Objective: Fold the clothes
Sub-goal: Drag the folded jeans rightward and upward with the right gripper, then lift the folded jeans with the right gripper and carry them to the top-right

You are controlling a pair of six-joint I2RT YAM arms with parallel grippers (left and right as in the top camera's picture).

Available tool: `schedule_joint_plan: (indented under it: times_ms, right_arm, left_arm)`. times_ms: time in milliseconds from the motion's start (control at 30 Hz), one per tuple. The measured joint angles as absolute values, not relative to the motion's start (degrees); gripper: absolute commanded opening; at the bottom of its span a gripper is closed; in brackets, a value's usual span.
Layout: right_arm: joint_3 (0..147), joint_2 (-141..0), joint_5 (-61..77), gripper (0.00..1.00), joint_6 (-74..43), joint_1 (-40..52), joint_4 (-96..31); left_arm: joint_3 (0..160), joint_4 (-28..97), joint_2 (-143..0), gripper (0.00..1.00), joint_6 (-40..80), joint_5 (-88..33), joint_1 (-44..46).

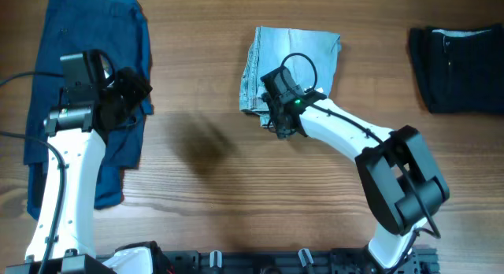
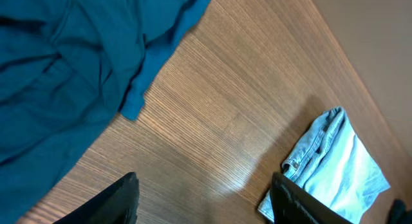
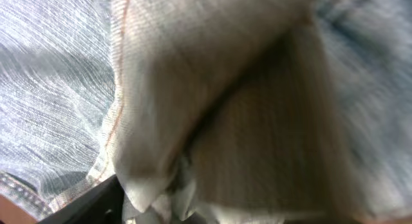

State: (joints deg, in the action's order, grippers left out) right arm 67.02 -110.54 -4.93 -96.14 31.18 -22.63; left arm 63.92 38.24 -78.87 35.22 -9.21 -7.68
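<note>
The pale light-wash denim shorts lie folded into a small packet at the middle back of the table. They also show in the left wrist view. My right gripper is at the packet's near left corner. In the right wrist view, which is blurred, it is closing on a fold of the pale denim. A blue garment lies spread out unfolded at the far left, and shows in the left wrist view. My left gripper hovers over its right edge, open and empty.
A dark navy garment lies folded at the back right. Bare wooden table lies between the blue garment and the denim packet. The right arm's base stands at the front right.
</note>
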Motion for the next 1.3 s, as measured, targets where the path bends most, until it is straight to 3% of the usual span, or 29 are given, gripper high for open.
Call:
schedule_joint_plan:
  times_ms: [33, 100, 133, 167, 233, 500, 633, 1033, 1300]
  right_arm:
    - [67.0, -110.8, -4.3, 0.60, -95.3, 30.7, -22.1]
    - [67.0, -111.1, -2.3, 0.50, -92.2, 29.5, -21.1]
    - [67.0, -111.2, -1.4, 0.40, -89.6, 28.9, -20.3]
    - [67.0, -111.4, -0.8, 0.20, -85.3, 28.5, -19.9]
    - [67.0, -111.8, 2.7, 0.04, -79.2, 26.0, -18.6]
    - [67.0, -112.4, 18.9, 0.04, -50.4, 12.6, -16.6]
    - [66.7, -111.8, 21.9, 0.05, -41.7, 7.4, -16.2]
    - [66.0, -90.7, 23.2, 0.04, -32.4, 2.2, -14.3]
    - [65.8, -84.6, 23.2, 0.04, -25.3, -4.8, -2.9]
  left_arm:
    - [63.9, 38.3, -78.9, 0.65, 35.2, -9.0, -7.7]
    - [63.9, 38.4, -78.9, 0.65, 35.2, -8.8, -7.7]
    - [63.9, 38.4, -78.9, 0.65, 35.2, -8.6, -7.7]
    - [63.9, 38.4, -78.9, 0.65, 35.2, -8.6, -7.7]
    - [63.9, 38.4, -78.9, 0.65, 35.2, -8.4, -7.7]
    - [63.9, 38.4, -78.9, 0.65, 35.2, -8.2, -7.7]
    - [63.9, 38.4, -78.9, 0.65, 35.2, -8.2, -7.7]
    - [63.9, 38.4, -78.9, 0.65, 35.2, -8.2, -7.7]
    - [63.9, 38.4, -78.9, 0.65, 35.2, -8.1, -7.7]
